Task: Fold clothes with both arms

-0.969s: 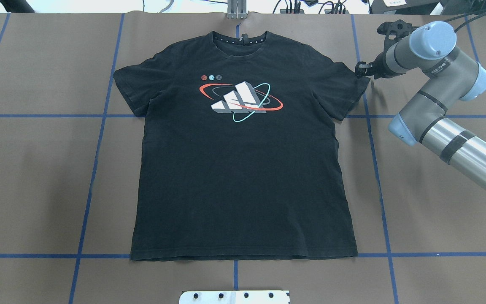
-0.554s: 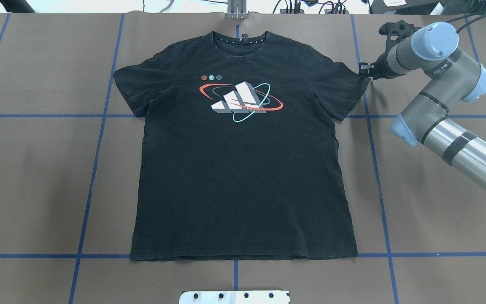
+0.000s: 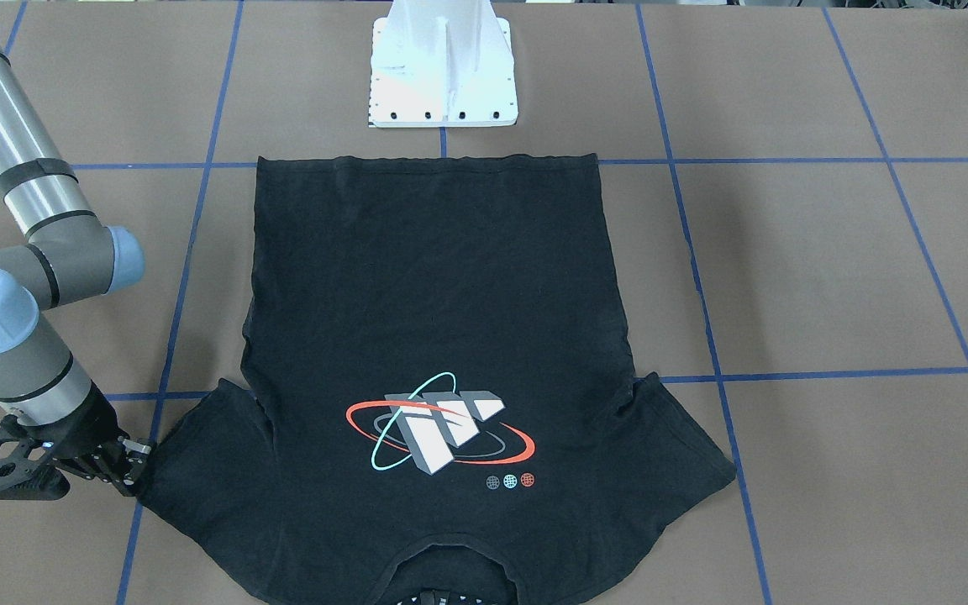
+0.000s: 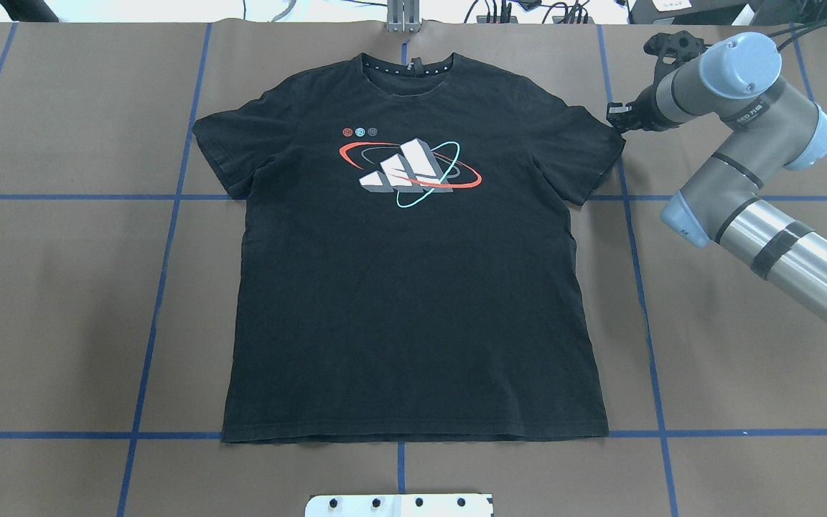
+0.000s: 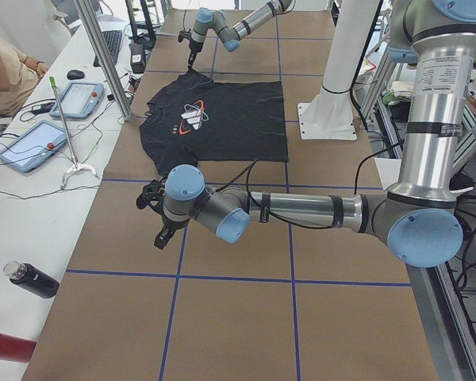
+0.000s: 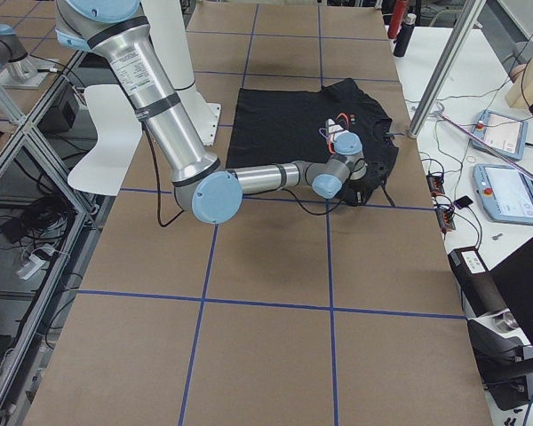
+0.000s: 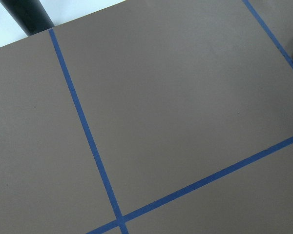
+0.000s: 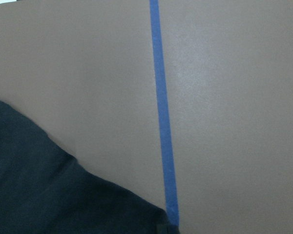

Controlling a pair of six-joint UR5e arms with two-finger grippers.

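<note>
Brown paper crossed with blue tape lines covers the table [image 4: 62,287]. The black T-shirt [image 4: 413,301] lies flat on it, logo [image 4: 410,172] up, its long axis running from the hem nearest the white pedestal base [image 3: 444,71] to the collar at the far edge. The right gripper [image 4: 618,115] sits at the sleeve tip; whether its fingers pinch the cloth I cannot tell. The left gripper [image 5: 163,235] hangs well clear of the shirt, finger state unclear.
</note>
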